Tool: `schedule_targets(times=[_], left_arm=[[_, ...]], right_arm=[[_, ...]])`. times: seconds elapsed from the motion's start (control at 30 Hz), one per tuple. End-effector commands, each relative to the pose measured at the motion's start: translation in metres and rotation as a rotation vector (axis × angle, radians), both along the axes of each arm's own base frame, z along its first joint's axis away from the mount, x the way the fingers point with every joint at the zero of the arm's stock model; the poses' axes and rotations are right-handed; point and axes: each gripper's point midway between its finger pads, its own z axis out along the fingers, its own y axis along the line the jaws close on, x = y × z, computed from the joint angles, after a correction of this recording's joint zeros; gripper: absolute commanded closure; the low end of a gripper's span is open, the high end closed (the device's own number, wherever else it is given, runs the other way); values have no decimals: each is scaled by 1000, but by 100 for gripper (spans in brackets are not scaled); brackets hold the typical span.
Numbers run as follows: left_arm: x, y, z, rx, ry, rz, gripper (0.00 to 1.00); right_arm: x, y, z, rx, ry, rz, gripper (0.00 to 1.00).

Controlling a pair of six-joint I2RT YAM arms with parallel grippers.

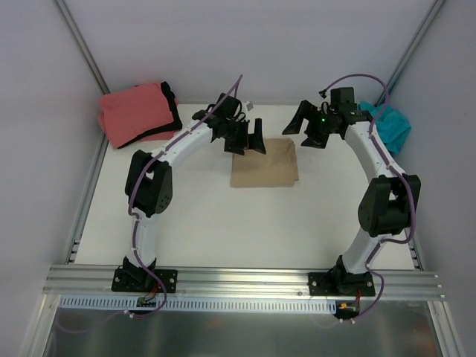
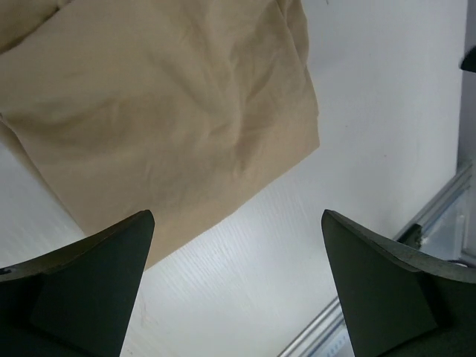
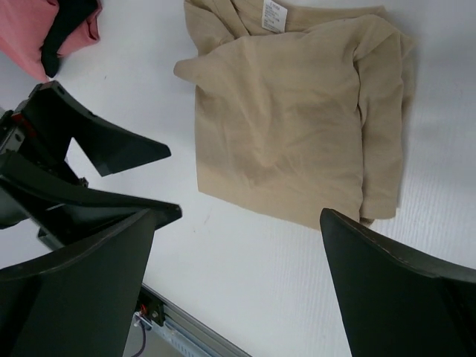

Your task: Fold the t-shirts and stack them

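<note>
robot lab test cell: white desk [image 1: 223, 230], plain grey enclosure walls [image 1: 253, 44], aluminium rail [image 1: 245, 281] with two bolted arms.

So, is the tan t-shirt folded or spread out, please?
Folded: the tan t-shirt lies as a compact rectangle, its layers doubled over.

So the folded t-shirt [image 1: 264, 163] lies flat on the tabletop [image 1: 223, 230], centred and a bit toward the back. The left end effector [image 1: 249, 143] hangs over its far-left corner, and the right end effector [image 1: 306, 130] is just off its far-right corner. The pile of t-shirts [image 1: 134, 115] sits in the far-left corner, and the lone t-shirt [image 1: 393, 125] is at the far-right edge, behind the right arm.
</note>
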Motion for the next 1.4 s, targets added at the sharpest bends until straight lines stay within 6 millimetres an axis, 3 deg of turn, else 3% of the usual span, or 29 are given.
schedule_targets(times=[0.0,0.2,0.4,0.8,1.0,1.37], left_arm=[[16,4,-19,89,-91,-4,1],[38,-8,-25,106,-191,12,1],[55,-15,-31,120,-247,2,1],[85,-31,-8,58,-351,27,1],[86,-34,-26,42,-297,33,1],[76,-27,-6,40,-298,33,1]], right_arm=[[-27,-9,18,-60,-29,34,1],[-45,-12,13,-72,6,48,1],[-51,-12,14,-64,18,47,0],[-53,-12,1,-69,66,50,1],[-45,-11,3,-72,67,47,0],[-38,-8,-1,-56,83,41,1]])
